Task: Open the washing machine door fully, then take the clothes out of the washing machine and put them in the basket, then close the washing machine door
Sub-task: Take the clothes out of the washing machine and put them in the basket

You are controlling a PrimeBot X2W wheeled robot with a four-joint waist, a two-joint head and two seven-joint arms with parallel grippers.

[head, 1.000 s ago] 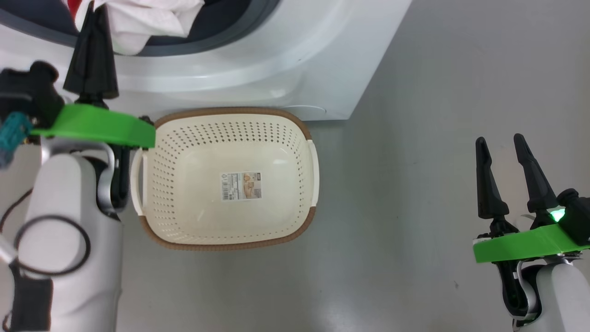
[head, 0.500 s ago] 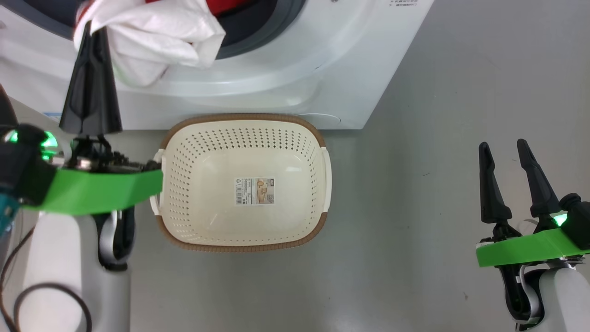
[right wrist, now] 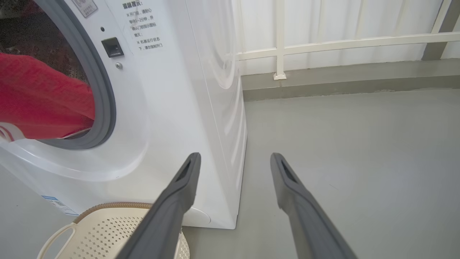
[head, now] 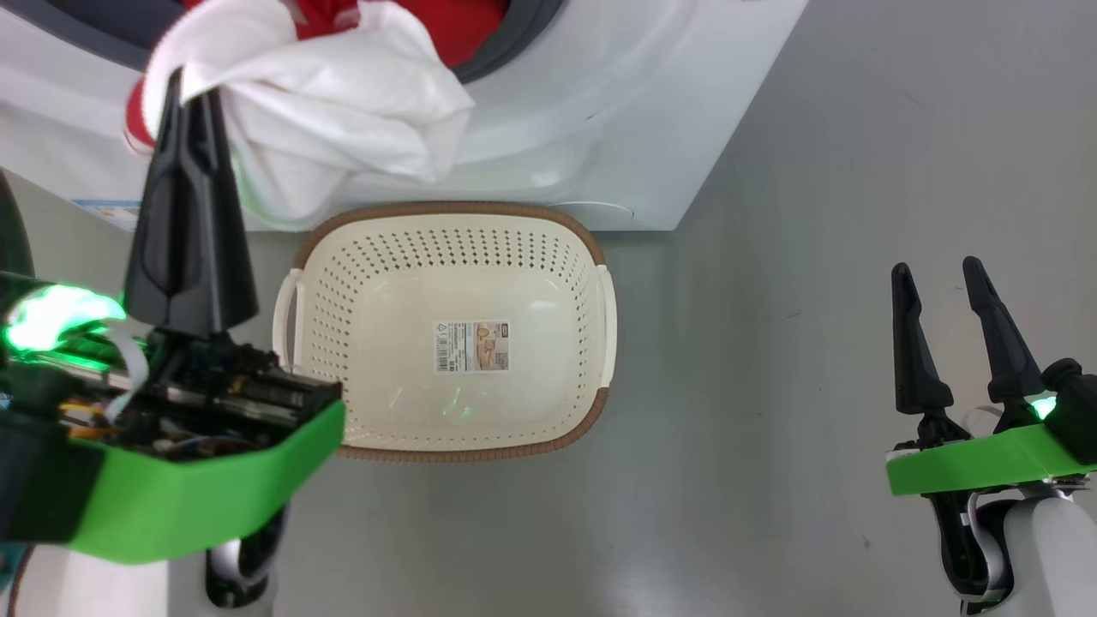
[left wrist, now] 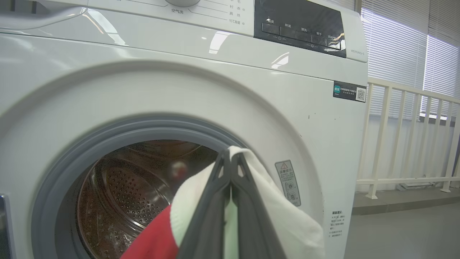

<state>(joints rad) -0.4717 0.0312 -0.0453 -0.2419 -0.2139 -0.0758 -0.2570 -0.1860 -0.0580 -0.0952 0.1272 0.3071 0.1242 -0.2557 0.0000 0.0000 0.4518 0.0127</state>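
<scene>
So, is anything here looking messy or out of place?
Only the clothes: a white and red bundle hangs half out of the washing machine, pinched in the shut left gripper. The basket in front holds nothing. It looks like mid-unloading rather than a mishap; nothing seems spilled or damaged.

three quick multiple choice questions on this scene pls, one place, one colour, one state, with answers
1. Where does the basket stand? A) on the floor before the washing machine B) inside the drum C) on top of the machine
2. What colour is the part of the clothes that the left tool pinches? A) blue B) white C) black
3. How is the right tool? A) shut on cloth B) shut on a handle C) open, holding nothing

1 A: it sits just below the machine's front in the head view.
2 B: white cloth wraps its shut fingers.
3 C: its fingers stand apart over bare floor.
</scene>
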